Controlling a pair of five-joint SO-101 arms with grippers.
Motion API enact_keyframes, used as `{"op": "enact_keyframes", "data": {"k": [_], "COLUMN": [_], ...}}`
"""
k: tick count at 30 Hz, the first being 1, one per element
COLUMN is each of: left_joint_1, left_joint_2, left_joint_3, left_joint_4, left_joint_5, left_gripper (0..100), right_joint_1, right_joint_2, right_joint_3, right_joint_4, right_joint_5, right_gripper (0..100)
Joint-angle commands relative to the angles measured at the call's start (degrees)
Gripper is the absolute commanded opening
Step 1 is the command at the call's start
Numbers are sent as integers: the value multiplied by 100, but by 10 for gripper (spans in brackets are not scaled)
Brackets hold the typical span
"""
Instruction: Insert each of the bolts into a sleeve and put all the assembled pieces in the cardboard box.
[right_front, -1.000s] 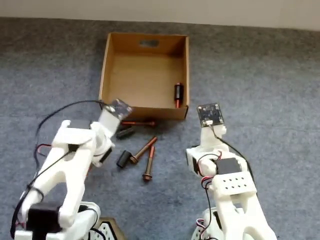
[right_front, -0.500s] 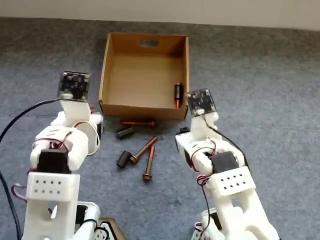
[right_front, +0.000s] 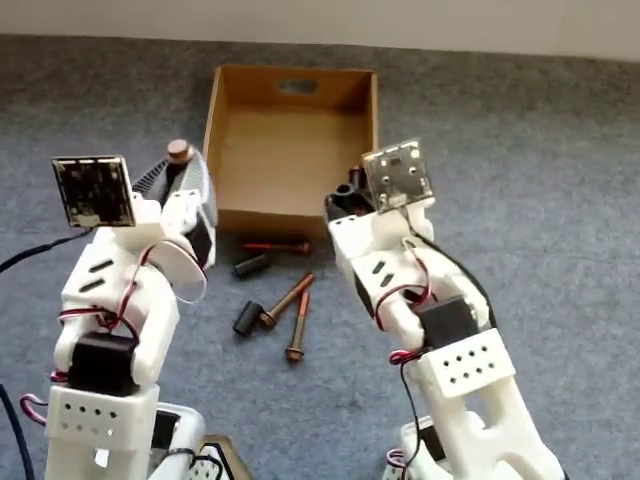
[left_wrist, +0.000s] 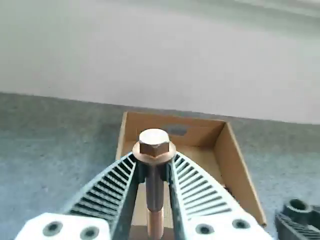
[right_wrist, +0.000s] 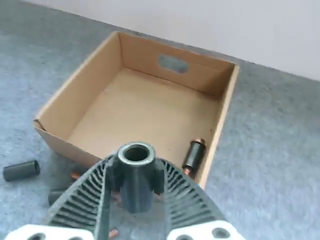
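My left gripper (left_wrist: 154, 167) is shut on a copper bolt (left_wrist: 153, 150), held upright with its hex head on top. From above, that bolt (right_front: 179, 151) stands just left of the cardboard box (right_front: 212, 130). Meanwhile my right gripper (right_wrist: 136, 175) is shut on a dark sleeve (right_wrist: 135, 156), bore facing up, at the box's front right corner (right_front: 350, 190). One assembled bolt-and-sleeve piece (right_wrist: 193, 155) lies inside the box (right_wrist: 145, 115) against its right wall. The right gripper's sleeve (left_wrist: 297, 207) also appears in the left wrist view.
On the grey carpet in front of the box lie three loose bolts (right_front: 275, 245) (right_front: 288, 298) (right_front: 298, 325) and two dark sleeves (right_front: 251, 266) (right_front: 246, 318). Most of the box floor is bare. Open carpet stretches to both sides.
Both arms have risen from near the carpet. The left gripper lifted up with the bolt; the right gripper rose and shifted left toward the box's front corner.
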Motion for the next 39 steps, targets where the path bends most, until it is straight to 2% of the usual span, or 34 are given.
{"op": "enact_keyframes", "data": {"k": [1, 6, 14, 23, 39], "left_joint_1": [514, 637, 699, 1341, 1349], "left_joint_2": [-163, -171, -251, -699, -673], "left_joint_3": [-312, -277, -321, -312, -303], "left_joint_4": [-791, -1468, -1503, -1512, -1758], "left_joint_5": [18, 18, 44, 18, 18], "left_gripper": [8, 8, 8, 9, 11], "right_joint_1": [-277, -418, -505, -514, -848], "right_joint_2": [-92, -75, -75, -75, -84], "right_joint_3": [-347, -338, 31, 215, 435], "right_joint_4": [-330, -963, -1130, -2571, -2615], "right_joint_5": [-70, -62, -53, -62, -62], "right_gripper": [6, 6, 6, 6, 6]}}
